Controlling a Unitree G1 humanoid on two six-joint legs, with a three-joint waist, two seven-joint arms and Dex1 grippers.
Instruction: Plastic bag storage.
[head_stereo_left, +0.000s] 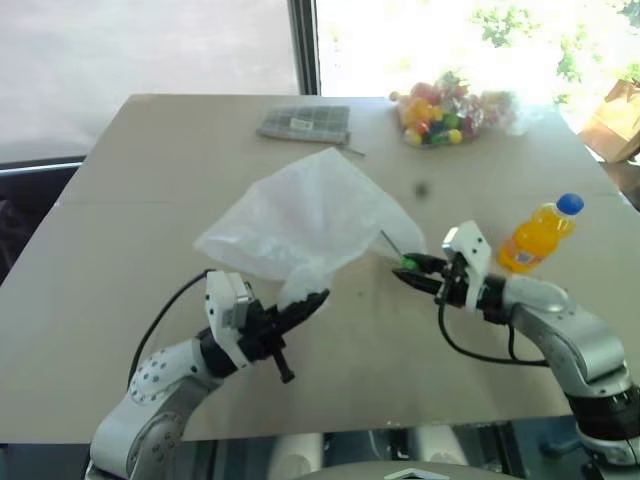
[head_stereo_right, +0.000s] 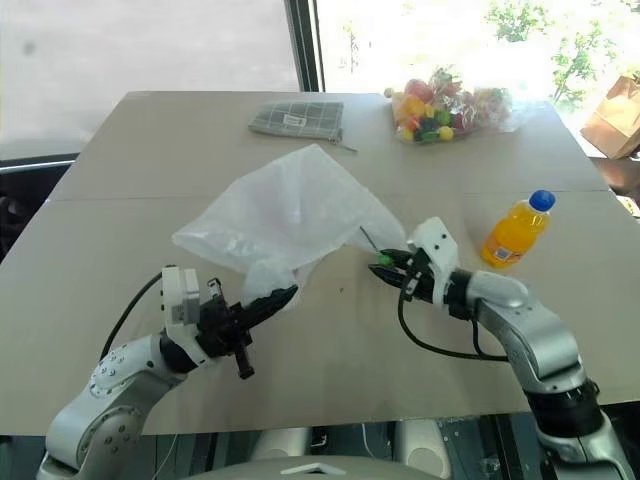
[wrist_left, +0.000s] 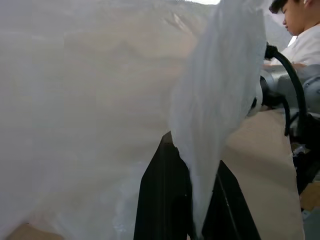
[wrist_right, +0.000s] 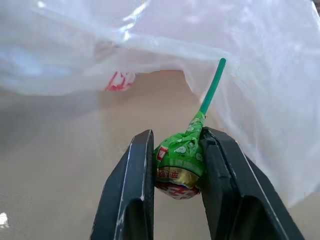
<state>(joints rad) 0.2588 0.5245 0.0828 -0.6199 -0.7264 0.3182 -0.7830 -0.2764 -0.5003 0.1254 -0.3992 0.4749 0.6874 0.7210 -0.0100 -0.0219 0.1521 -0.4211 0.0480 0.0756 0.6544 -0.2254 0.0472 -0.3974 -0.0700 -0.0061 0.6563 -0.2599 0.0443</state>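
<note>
The plastic bag (head_stereo_left: 305, 215), white and crinkly, is lifted over the middle of the table (head_stereo_left: 120, 230). My left gripper (head_stereo_left: 305, 305) is shut on its lower corner, and in the left wrist view the film runs between the black fingers (wrist_left: 165, 200). My right gripper (head_stereo_left: 408, 270) stands at the bag's right edge, shut on a green-wrapped lollipop (wrist_right: 177, 160). Its green stick points up into the bag's opening (wrist_right: 150, 75). A red print shows through the film (wrist_right: 120, 80).
A small clear bag of colourful toy fruit lies at the back right. A grey checked pouch (head_stereo_left: 305, 123) lies at the back centre. An orange drink bottle (head_stereo_left: 540, 235) stands just beyond my right arm. A person (wrist_left: 300, 30) shows beyond the table.
</note>
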